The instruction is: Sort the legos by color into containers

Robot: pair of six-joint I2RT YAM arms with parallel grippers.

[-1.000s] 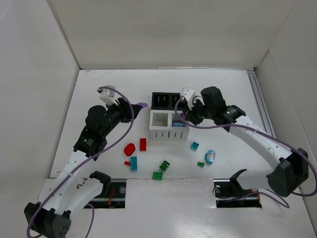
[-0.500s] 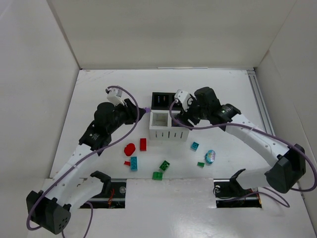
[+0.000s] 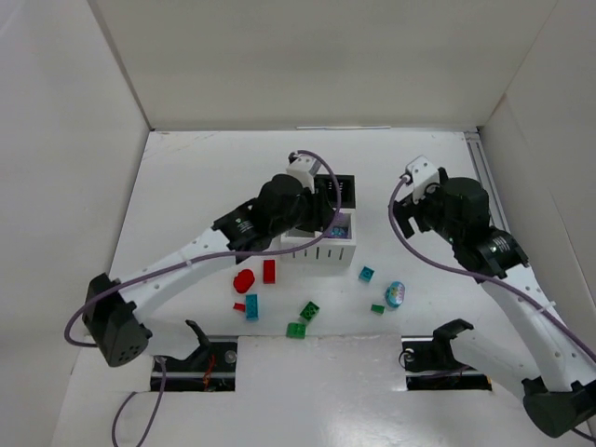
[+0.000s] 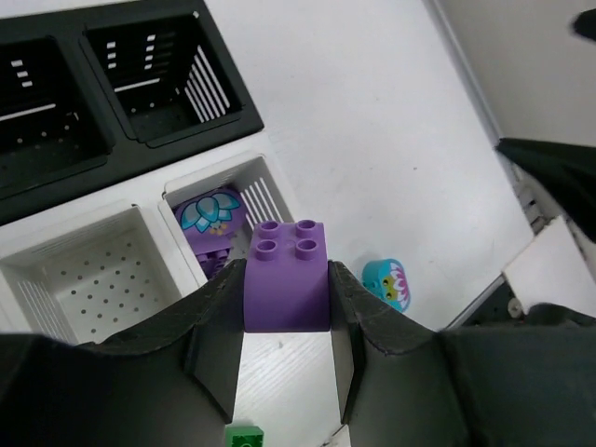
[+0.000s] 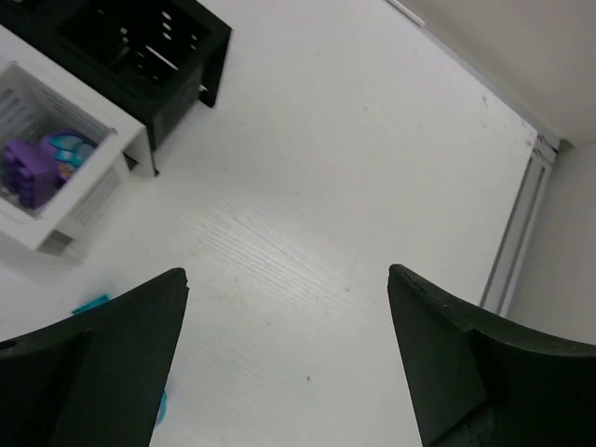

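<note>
Left claw (image 4: 286,300): clamped on a purple brick (image 4: 287,277), held over the right compartment of the white bins (image 4: 154,210).
Right claw (image 5: 287,272): fingers wide apart, holding nothing, off to the right of the white bins.
Purple pieces (image 4: 209,220): inside that right compartment.
Black bins (image 4: 126,142): touching the white bins, directly behind.
Loose legos (image 3: 269,271): red, teal and green, on the surface (image 3: 205,186) in front of the white bins.

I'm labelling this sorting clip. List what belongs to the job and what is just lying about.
Job: purple brick, held by left gripper; white bins; black bins; red brick; green brick; teal brick.
Lying about: purple cable; side rail; black clamp.
</note>
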